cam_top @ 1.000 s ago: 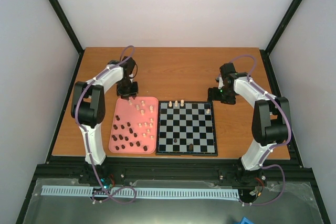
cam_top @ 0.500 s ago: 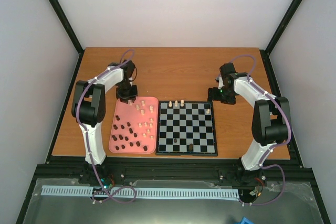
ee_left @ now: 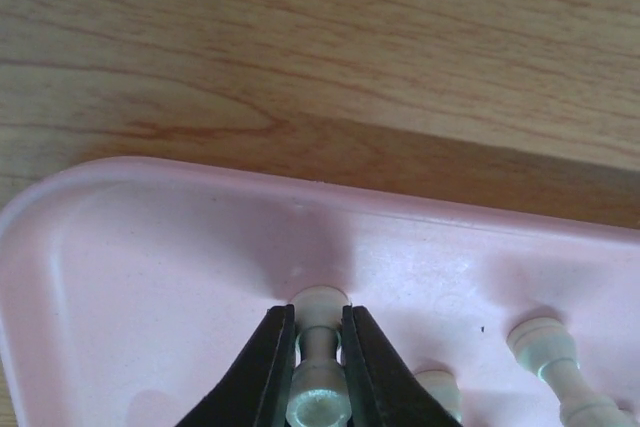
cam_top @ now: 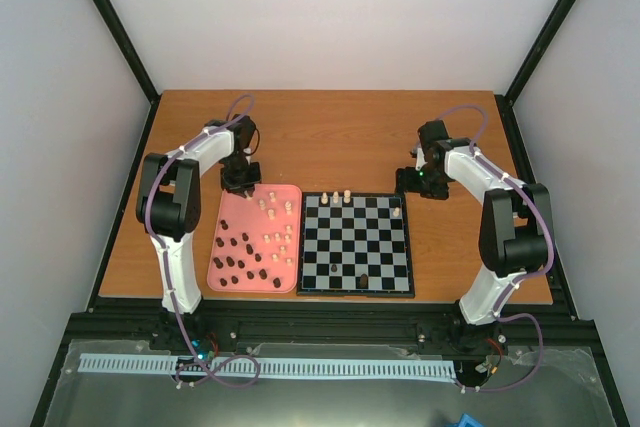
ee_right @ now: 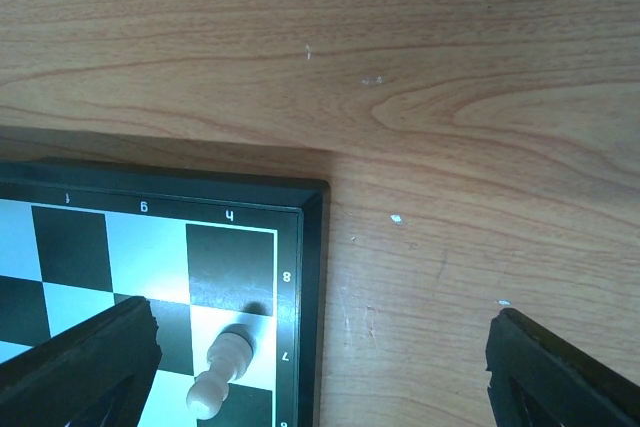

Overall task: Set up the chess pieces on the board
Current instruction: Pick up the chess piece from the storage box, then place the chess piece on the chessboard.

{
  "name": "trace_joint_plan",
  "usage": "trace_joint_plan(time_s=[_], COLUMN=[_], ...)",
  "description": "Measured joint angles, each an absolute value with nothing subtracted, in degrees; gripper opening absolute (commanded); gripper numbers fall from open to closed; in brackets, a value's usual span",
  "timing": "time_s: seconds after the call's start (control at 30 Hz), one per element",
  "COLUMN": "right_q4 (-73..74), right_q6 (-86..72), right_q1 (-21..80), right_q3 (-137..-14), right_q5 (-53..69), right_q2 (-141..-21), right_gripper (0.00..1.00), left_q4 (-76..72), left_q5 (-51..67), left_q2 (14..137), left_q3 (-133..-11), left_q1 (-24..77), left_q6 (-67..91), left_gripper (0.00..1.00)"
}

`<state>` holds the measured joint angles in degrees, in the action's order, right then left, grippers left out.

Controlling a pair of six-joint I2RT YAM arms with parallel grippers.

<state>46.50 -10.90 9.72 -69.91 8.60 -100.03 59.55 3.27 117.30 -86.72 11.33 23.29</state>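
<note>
The left pincer point(ee_left: 318, 339) has just closed on a cream piece point(ee_left: 320, 402) at the pink tray's point(ee_left: 150, 247) far edge, so it looks ready to lift across to the board point(cam_top: 357, 247) alongside; the right pincer point(ee_right: 320, 347) hangs wide open

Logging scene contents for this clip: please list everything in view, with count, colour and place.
table: one, brown wood, under everything
tray: one, pink, left of the board
board: one, black and white checks, centre
board cream pieces: four, along the far side
board dark pieces: two, near side
tray cream pieces: roughly ten, right part
tray dark pieces: about a dozen, left part
left gripper: black, shut on one cream piece by the tray's far edge
right gripper: black, open, above the board's far right corner
</note>
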Motion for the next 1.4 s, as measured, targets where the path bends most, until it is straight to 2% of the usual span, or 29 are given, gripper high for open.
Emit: trace_joint_plan(time_s=[0.27,0.43,0.87,1.4], right_q4=[46.48,46.46,46.37,45.52], right_q6=[-10.94,-10.94,-10.96,-10.98], right_q1=[9.72,9.72,9.72,9.72], right_q3=[-69.91,-69.91,-69.91,-68.49], right_q5=[8.62,8.60,8.56,8.40], right_q2=[-100.12,-100.12,-100.09,-99.31], right_gripper=[0.89,0.89,0.89,0.89], left_q4=[60.82,63.37,68.20,70.89], left_q5=[3.84,3.97,5.63,8.23], left_q2=[117.27,116.84,121.08,124.66], left_q3=[-87.39,-92.23,-109.84,-109.73], left_q1=[11.38,13.06,27.73,33.93], left_q6=[23.35,23.35,23.14,22.46], left_gripper=[0.01,0.01,0.01,0.03])
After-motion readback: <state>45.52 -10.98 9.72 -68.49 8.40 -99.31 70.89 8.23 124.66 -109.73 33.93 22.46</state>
